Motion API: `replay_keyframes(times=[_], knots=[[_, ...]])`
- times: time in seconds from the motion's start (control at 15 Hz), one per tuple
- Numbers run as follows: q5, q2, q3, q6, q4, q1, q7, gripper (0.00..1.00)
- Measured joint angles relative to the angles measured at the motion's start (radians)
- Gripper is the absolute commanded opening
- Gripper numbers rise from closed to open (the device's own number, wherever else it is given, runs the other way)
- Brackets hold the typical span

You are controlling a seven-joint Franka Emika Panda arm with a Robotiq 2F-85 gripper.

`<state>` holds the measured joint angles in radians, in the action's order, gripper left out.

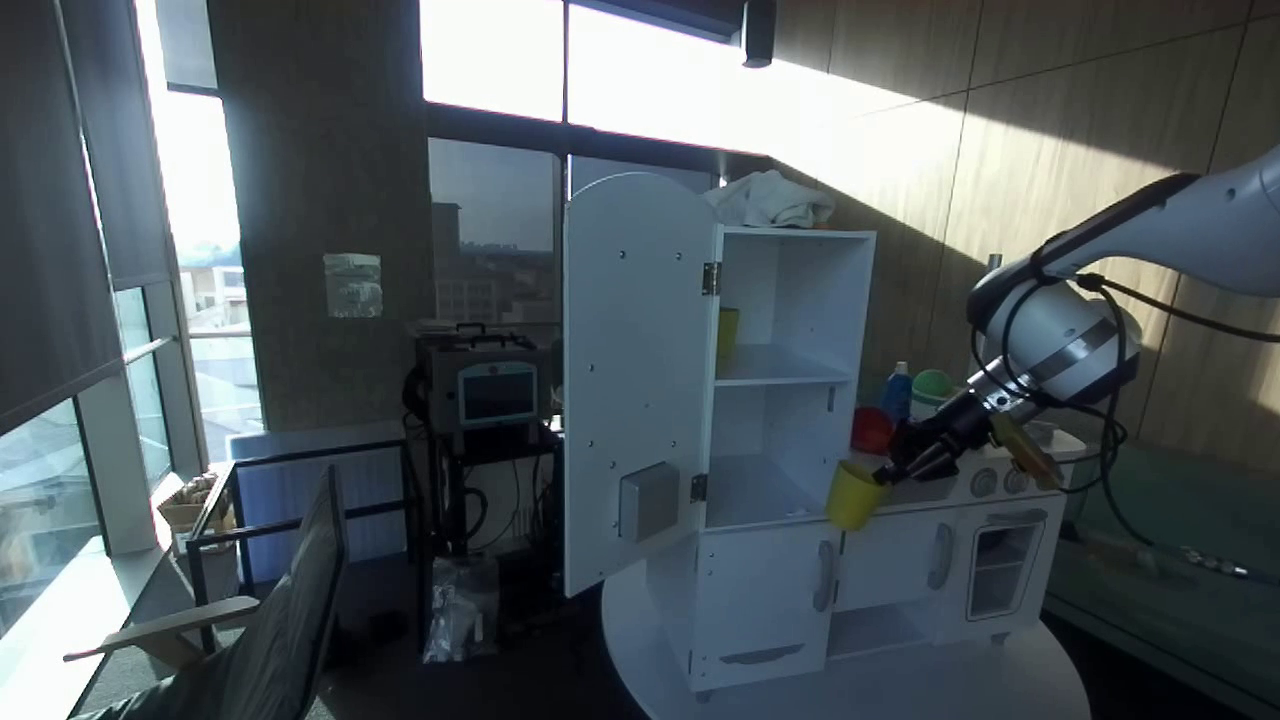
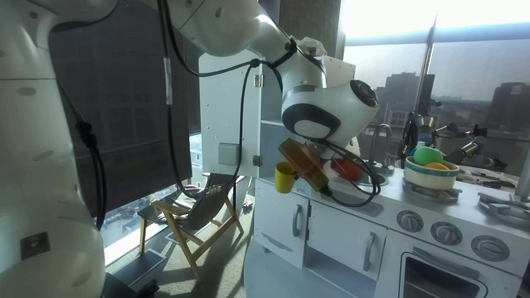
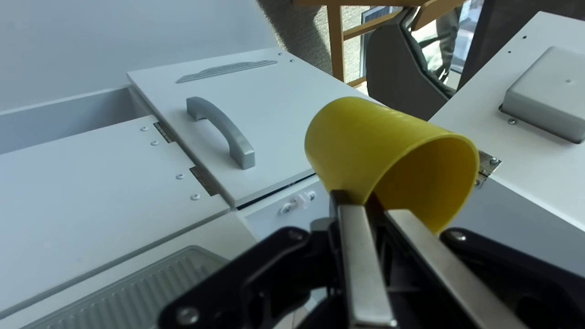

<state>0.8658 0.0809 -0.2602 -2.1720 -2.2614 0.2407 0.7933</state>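
Here's the white play kitchen [image 1: 890, 560], its tall cupboard [image 1: 830, 290] with the door [image 1: 640, 380] swung wide open! There's the worktop [image 2: 389, 196], and the tool [image 3: 372, 205] slants down near its edge, 2 fingers [image 3: 363, 265] clamped. A cream pot [image 2: 428, 176] sits on the worktop, a red bowl [image 1: 872, 430] shows nearer the tool, and there's the yellow cup [image 3: 370, 146], tilted, pinched at the rim by those fingers, just in front of the cupboard.

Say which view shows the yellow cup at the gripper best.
The wrist view: the yellow cup appears largest there, its open mouth in sight and the gripper pinching its wall. Both exterior views show its outer side too, but much smaller.
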Motion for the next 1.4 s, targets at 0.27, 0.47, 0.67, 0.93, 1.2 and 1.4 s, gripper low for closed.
replay_keyframes(times=[0.27,0.47,0.67,0.93,1.2,1.4], knots=[[0.000,0.025,-0.026,0.007,0.009,0.018,-0.045,0.12],[-0.010,0.045,-0.057,0.033,0.047,0.041,-0.091,0.12],[-0.015,0.052,-0.094,0.082,0.114,0.063,-0.142,0.12],[-0.015,0.052,-0.120,0.138,0.206,0.072,-0.204,0.12],[-0.012,0.039,-0.118,0.148,0.290,0.069,-0.281,0.12],[0.002,0.000,-0.119,0.168,0.368,0.069,-0.332,0.12]])
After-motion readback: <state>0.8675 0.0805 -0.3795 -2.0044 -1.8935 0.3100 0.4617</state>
